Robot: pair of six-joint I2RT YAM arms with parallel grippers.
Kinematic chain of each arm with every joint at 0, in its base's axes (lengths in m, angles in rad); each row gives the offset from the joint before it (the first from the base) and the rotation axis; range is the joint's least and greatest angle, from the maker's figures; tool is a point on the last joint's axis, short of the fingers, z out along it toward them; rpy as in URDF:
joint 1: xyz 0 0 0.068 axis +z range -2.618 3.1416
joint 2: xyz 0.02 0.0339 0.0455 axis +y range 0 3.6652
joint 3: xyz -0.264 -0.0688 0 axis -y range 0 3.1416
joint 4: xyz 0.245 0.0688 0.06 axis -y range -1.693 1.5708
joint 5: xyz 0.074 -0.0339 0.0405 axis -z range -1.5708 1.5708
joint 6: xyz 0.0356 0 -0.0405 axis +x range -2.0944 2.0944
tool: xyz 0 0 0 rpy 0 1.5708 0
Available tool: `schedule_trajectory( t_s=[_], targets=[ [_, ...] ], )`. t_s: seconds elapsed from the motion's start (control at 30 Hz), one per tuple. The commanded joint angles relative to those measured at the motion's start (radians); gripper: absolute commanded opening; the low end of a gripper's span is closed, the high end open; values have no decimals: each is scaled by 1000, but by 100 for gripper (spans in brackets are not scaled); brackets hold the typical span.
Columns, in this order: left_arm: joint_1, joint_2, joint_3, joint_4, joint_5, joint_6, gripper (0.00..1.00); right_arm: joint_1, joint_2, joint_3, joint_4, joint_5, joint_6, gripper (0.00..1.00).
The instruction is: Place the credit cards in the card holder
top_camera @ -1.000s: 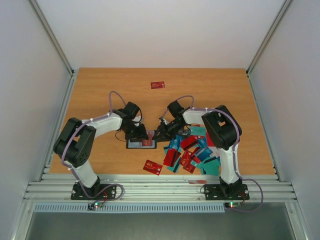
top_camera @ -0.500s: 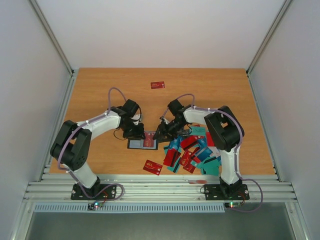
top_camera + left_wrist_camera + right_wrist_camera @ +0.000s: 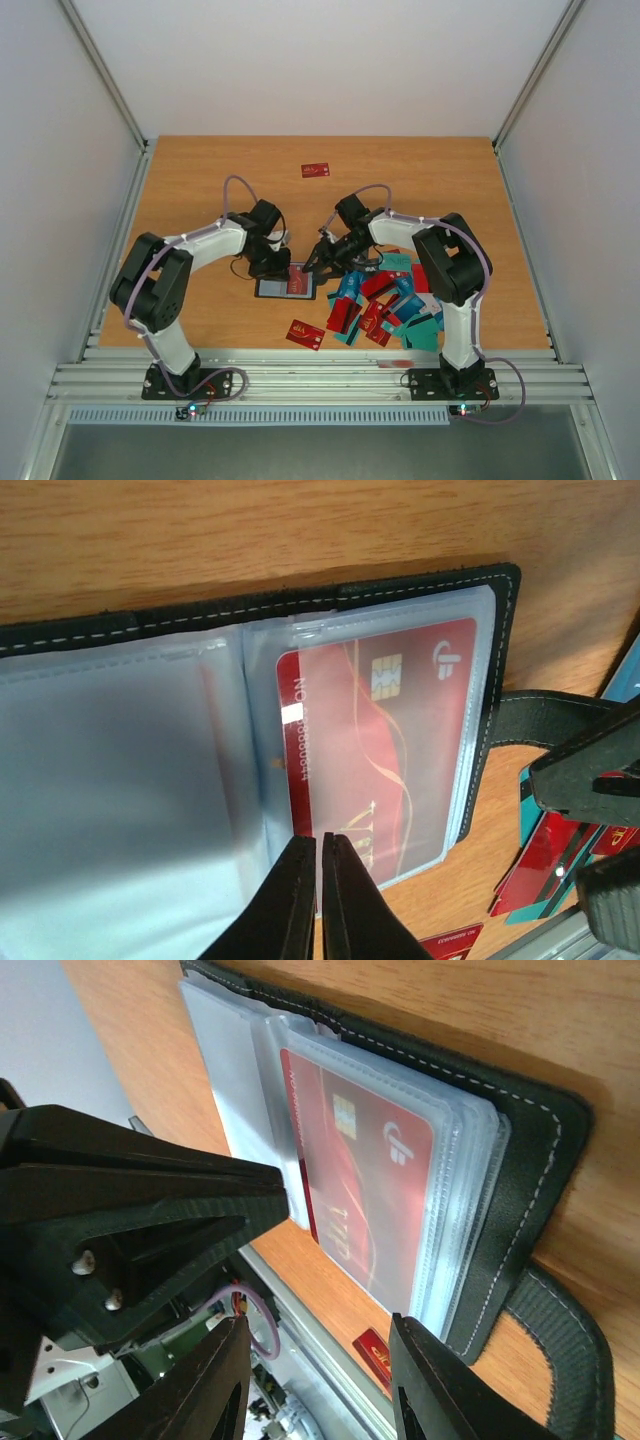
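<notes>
Beside card holder [image 3: 400, 580], crowded credit cards [image 3: 385, 300]

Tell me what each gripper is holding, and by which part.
Right gripper: open, nothing held. Left gripper: shut at the edge of a clear sleeve of the card holder; whether it pinches that sleeve cannot be told.

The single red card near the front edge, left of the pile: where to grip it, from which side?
Probably across the long edges of the single red card, coming straight down from above. It lies flat on the table, uncovered, beside the pile, so only its thin edges offer a hold.
</notes>
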Motion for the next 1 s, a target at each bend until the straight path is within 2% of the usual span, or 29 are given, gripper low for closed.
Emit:
schedule_trajectory(
  t_s=[0.0,0.97],
  targets=[
    [-4,39,25,32,37,31,6,-2,23,-9,48,-29,39,40],
    [-4,89,2,45,50,61,1,22,92,6,66,-49,46,39]
  ],
)
